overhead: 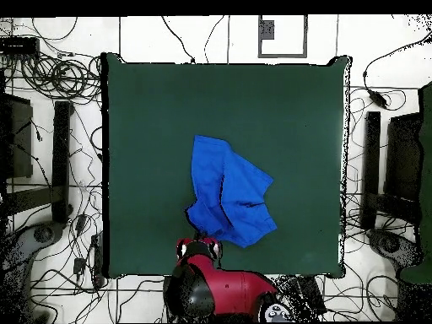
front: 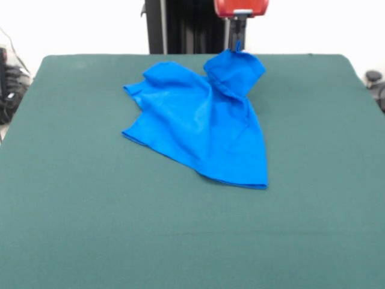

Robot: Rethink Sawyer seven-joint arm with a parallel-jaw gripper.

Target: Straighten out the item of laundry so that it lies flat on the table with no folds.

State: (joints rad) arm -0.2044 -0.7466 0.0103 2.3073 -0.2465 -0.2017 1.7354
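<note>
I see the fingers (front: 238, 43) clamped on the rumpled blue T-shirt's (front: 201, 123) raised corner near the surface's (front: 90, 198) robot-side edge; cables (overhead: 59, 76) ring it.

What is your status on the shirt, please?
Pincer shut on T-shirt, one corner lifted. Rest bunched and folded on table. Nothing in the way.

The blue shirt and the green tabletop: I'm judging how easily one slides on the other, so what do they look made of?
The blue shirt looks like thin, soft woven or knit fabric: it drapes in loose folds with a faint sheen. The table seems covered in matte, felt-like green cloth, with no gloss or visible grain.
</note>
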